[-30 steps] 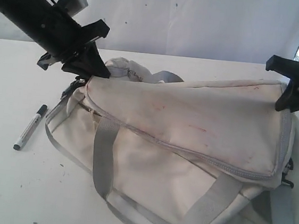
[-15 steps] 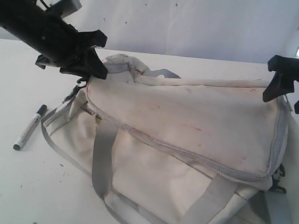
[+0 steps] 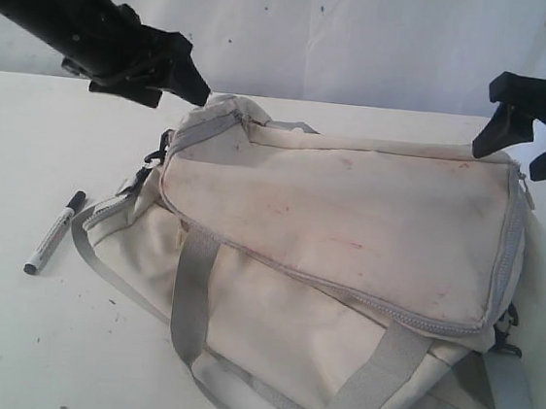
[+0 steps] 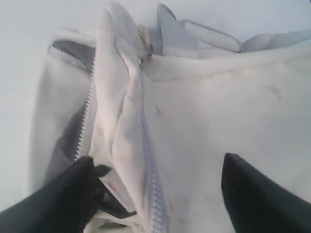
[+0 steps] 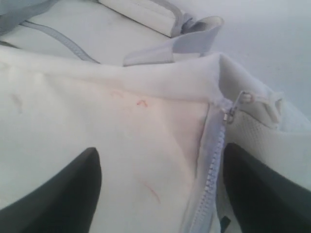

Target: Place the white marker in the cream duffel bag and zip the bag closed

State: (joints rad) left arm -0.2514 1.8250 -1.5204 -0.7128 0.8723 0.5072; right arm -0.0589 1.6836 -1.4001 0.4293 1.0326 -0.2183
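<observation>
White bench (image 3: 5, 333) carries the cream bag (image 3: 349, 222), slumped across the middle, grey handles (image 3: 190, 294) trailing toward the camera. The left end effector (image 4: 159, 160) hangs over the bag's left end, jaws wide and empty, and the right end effector (image 5: 160, 150) (same story) gapes over the right end near the zip pull (image 5: 232, 111). The marker (image 3: 55, 232) lies on the bench just off the bag's left end, not touching it, black cap pointing away.

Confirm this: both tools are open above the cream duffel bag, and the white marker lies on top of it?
No. The exterior view shows the white marker on the table beside the cream duffel bag, not on it. Left tool and right tool are open above it.
</observation>
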